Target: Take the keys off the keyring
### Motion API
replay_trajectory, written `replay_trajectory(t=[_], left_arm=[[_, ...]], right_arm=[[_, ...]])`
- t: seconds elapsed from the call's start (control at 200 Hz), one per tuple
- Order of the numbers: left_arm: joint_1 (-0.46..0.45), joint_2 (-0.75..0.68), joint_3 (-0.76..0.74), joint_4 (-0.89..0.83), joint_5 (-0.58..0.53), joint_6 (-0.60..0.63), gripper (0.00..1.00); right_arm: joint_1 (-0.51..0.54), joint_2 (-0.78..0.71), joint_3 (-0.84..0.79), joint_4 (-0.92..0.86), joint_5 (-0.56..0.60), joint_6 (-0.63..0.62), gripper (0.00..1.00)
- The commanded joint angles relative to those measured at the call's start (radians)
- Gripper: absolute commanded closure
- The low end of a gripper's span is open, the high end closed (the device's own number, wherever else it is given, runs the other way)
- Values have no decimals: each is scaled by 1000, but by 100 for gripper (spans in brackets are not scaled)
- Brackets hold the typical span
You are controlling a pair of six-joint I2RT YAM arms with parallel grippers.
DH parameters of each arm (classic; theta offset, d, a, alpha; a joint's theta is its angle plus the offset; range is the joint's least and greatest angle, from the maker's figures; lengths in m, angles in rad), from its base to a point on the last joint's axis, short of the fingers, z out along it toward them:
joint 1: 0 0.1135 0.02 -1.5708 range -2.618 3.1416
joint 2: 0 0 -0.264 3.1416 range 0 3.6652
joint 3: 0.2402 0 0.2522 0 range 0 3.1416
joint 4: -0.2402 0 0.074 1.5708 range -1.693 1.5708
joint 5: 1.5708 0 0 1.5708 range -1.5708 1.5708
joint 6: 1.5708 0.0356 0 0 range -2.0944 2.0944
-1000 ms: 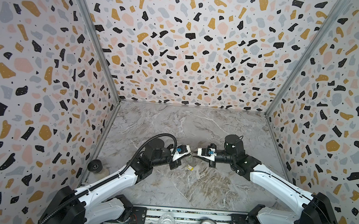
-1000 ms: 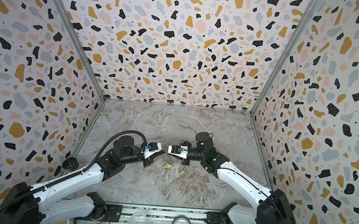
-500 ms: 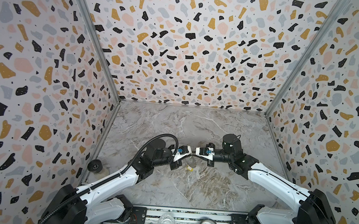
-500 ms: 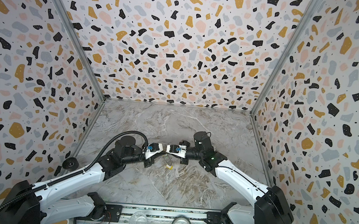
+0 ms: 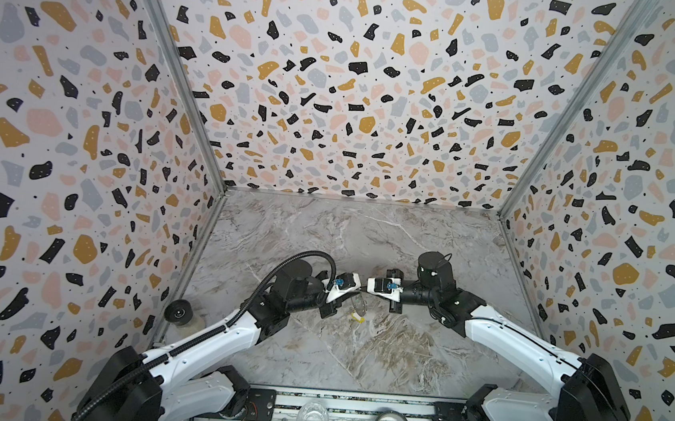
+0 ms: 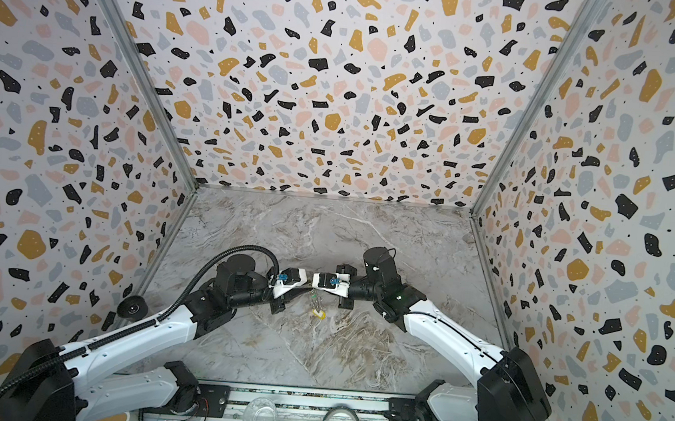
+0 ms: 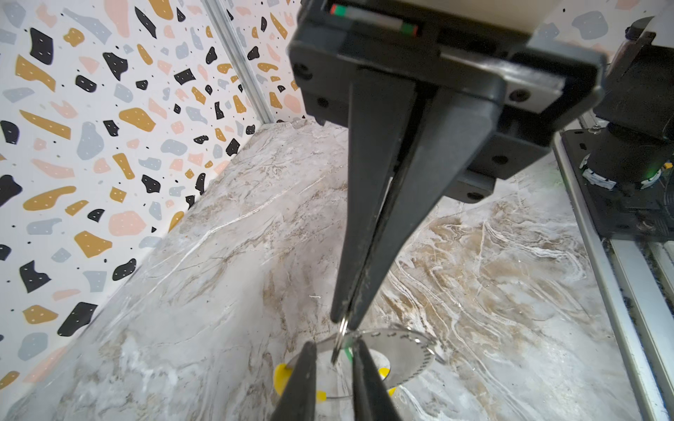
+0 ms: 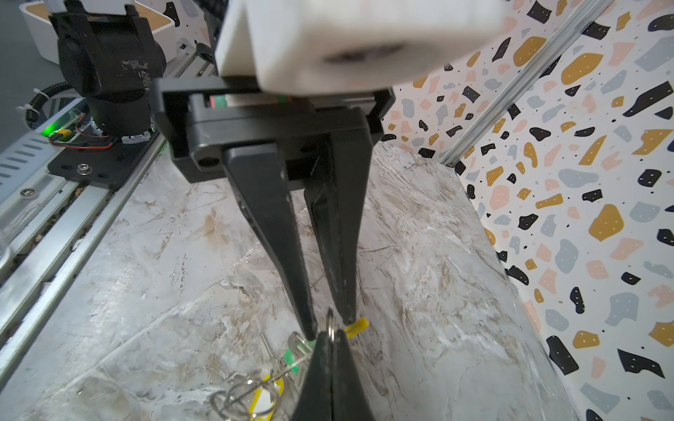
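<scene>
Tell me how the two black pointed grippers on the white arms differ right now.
The left black pointed gripper stands slightly open; the right black pointed gripper is shut. The left one grips nothing, its fingers straddling a small silvery ring; the right one pinches that ring. Both point tip to tip above the marble tabletop.

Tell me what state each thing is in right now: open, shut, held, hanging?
right end effector: shut, pinching a small silvery ring.
left end effector: slightly open, straddling that ring without closing on it.
keys: dangling below the end effectors, bunched with the keyring, none lying apart.
keyring: hanging with the keys under the end effectors.
dark ring: lying flat on the front rail.
</scene>
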Motion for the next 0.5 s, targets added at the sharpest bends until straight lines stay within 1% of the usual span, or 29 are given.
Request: replay_trajectory(t=[0.0, 0.1, 0.17, 0.34, 0.496], left_arm=[[34, -89, -45, 137, -18, -52, 72], [50, -138, -111, 244, -36, -115, 71], [61, -151, -141, 303, -31, -161, 72], [62, -133, -179, 411, 3, -240, 77], [60, -101, -195, 479, 20, -282, 75]], right_arm=[[-20, -29, -17, 108, -33, 90, 100], [-35, -29, -38, 166, -70, 140, 100], [-38, -27, -52, 209, -88, 168, 100], [-50, -23, -93, 335, -137, 258, 100], [-59, -16, -117, 413, -162, 315, 100]])
